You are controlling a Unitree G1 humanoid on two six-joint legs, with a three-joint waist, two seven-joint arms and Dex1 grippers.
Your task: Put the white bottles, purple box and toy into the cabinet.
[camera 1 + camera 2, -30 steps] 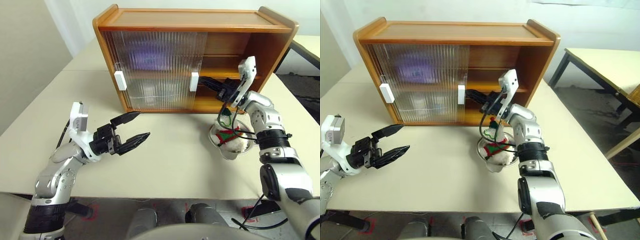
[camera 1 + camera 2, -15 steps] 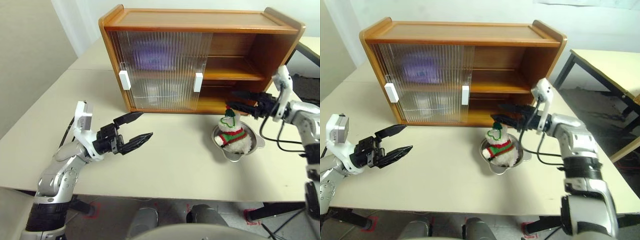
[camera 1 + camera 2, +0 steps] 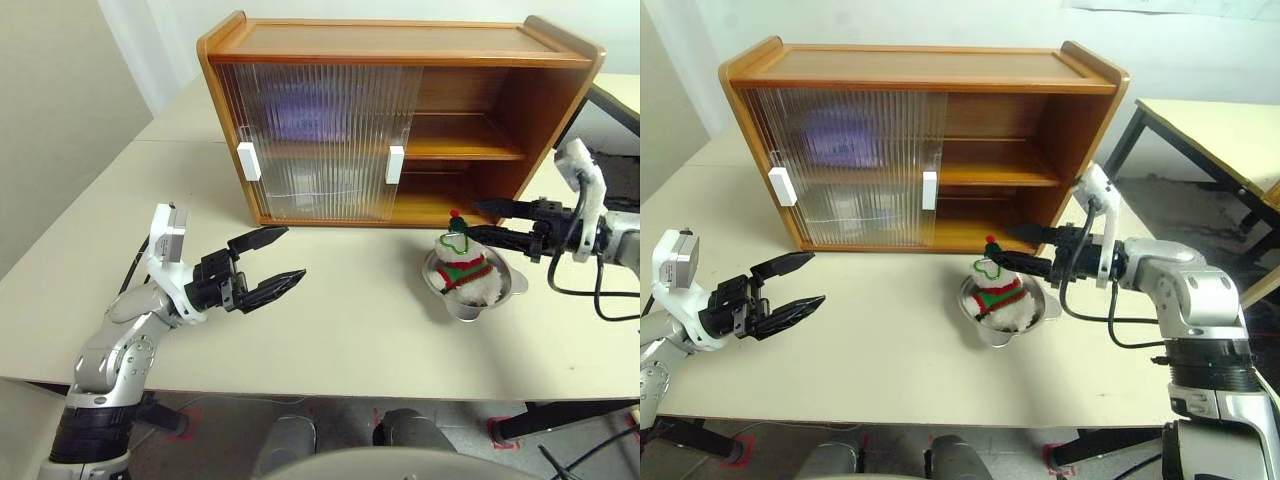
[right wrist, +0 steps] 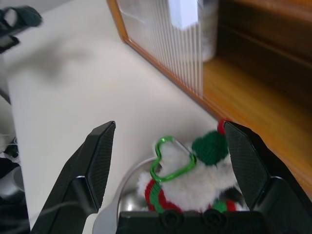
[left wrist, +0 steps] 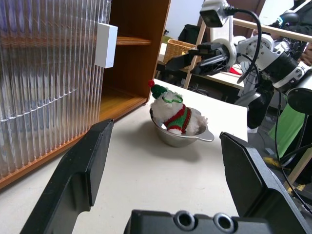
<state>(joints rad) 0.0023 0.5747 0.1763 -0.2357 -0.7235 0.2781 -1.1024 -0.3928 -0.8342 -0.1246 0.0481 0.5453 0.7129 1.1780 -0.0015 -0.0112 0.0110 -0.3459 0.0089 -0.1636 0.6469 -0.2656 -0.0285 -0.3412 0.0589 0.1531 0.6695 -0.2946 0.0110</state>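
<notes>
The toy, a white knitted plush with red and green stripes, sits in a steel bowl in front of the cabinet's open right half. My right gripper is open, reaching in from the right with its fingertips just above the toy's top; the toy lies between and below its fingers. My left gripper hangs open and empty over the table to the left. The brown cabinet has both ribbed doors slid left. A purple blur behind the upper pane is the purple box. The white bottles are hidden behind the doors.
Two white handles stick out from the doors. The cabinet's right shelves stand open. In the right eye view, another table stands off to the right.
My right gripper was shut by the inner door handle; it has opened and drawn back to the right and down, ending over the toy. The left arm has stayed put.
</notes>
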